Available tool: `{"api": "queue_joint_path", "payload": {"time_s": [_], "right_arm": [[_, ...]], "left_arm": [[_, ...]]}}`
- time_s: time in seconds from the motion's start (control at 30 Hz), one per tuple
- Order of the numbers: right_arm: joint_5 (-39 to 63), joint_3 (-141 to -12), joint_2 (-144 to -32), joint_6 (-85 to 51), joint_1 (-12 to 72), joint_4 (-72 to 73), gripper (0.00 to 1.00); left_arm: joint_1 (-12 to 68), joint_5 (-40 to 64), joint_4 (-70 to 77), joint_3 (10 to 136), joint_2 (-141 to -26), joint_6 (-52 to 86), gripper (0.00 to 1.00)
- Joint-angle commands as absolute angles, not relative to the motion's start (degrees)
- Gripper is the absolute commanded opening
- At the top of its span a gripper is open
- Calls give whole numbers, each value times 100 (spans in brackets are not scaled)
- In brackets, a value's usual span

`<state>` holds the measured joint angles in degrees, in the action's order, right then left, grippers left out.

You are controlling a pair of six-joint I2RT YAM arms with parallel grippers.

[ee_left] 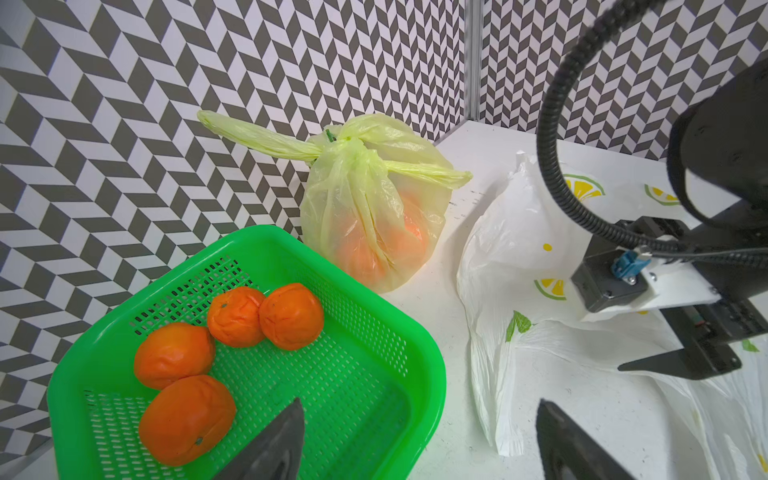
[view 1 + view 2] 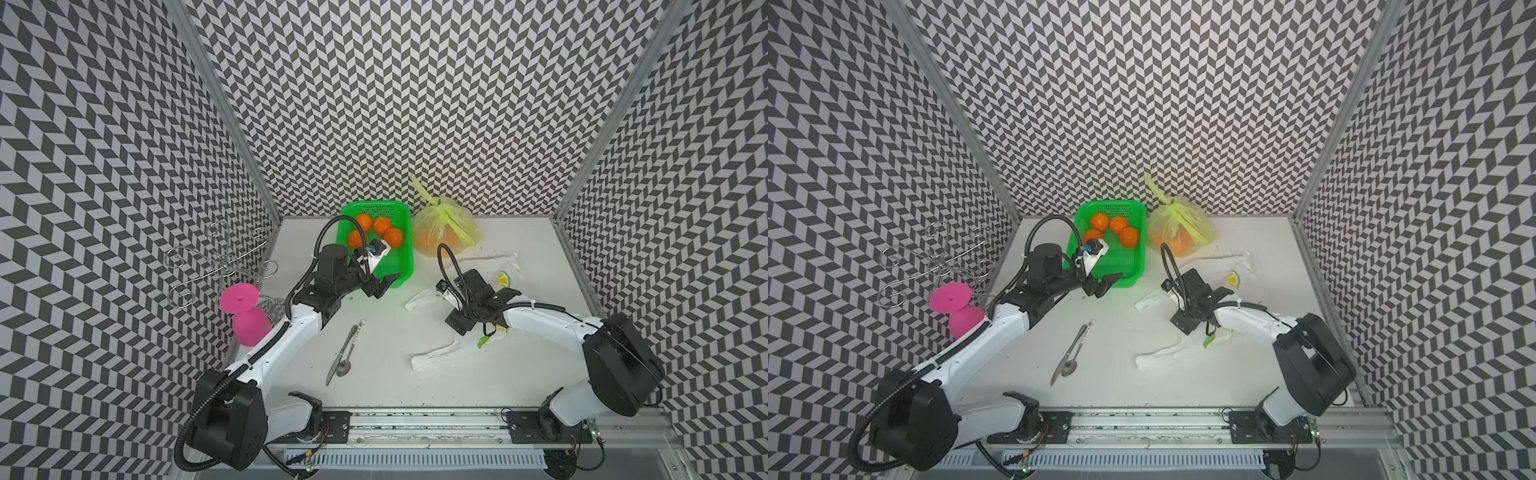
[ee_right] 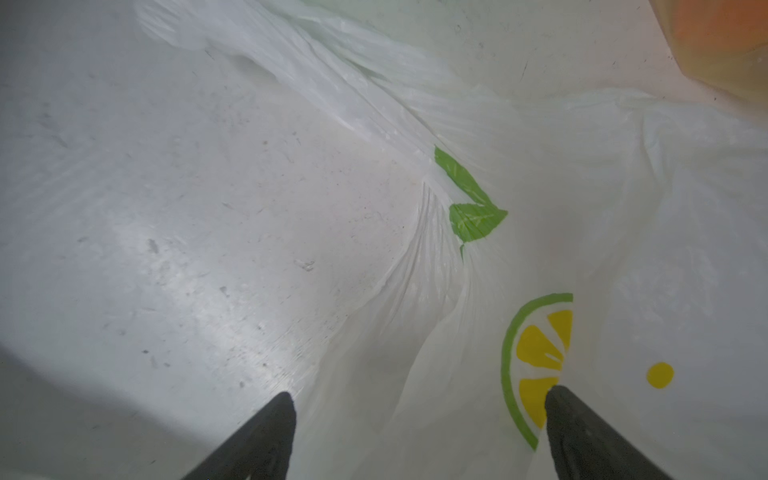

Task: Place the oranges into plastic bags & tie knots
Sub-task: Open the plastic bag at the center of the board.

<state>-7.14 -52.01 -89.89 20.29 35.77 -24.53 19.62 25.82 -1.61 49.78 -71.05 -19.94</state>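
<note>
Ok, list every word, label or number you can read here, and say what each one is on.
No text here can be read.
Knife handle: dark marks on the pale end, too small to read.
White bag: only lemon-slice and leaf pictures, no words.
Table, beside the yellow-green bag: tiny dark marks, too blurred to read.

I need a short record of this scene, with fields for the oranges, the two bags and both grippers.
oranges: four loose in the green basket
yellow-green bag: upright beside the basket, orange fruit inside, knot tied
white bag: flat on the table, untied, no fruit seen inside
left gripper: open, over the basket's near corner, holding nothing
right gripper: open, above the white bag, holding nothing
other: knife, spoon
</note>
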Motion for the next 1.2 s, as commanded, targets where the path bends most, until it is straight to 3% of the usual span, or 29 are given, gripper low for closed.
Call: {"api": "queue_joint_path", "payload": {"time_s": [0.0,0.1,0.33,0.53,0.7,0.97,1.17], "right_arm": [[-1526,-5171,-9237,1949,3604,-2039,89],[-1658,-5118,-9273,1954,3604,-2030,78],[-2118,-4960,-9388,2163,3596,-1771,34],[-2408,-4983,-8854,2393,3472,-1769,0],[-2106,-5186,-8018,2471,3185,-1890,0],[80,-5831,-7331,2398,2032,-2481,0],[687,-5906,-7024,2461,1788,-2544,0]], "left_arm": [[1986,2505,-200,5064,-7087,-2105,89],[1983,2542,-197,5049,-7060,-2109,89],[1986,2605,-167,5001,-7028,-2109,88],[1983,2699,-136,4992,-6936,-1965,88],[2065,3172,-68,4975,-6795,-1763,86],[2884,3263,49,5061,-7085,-1702,85],[3724,2328,-58,5954,-7898,-1971,86]]}}
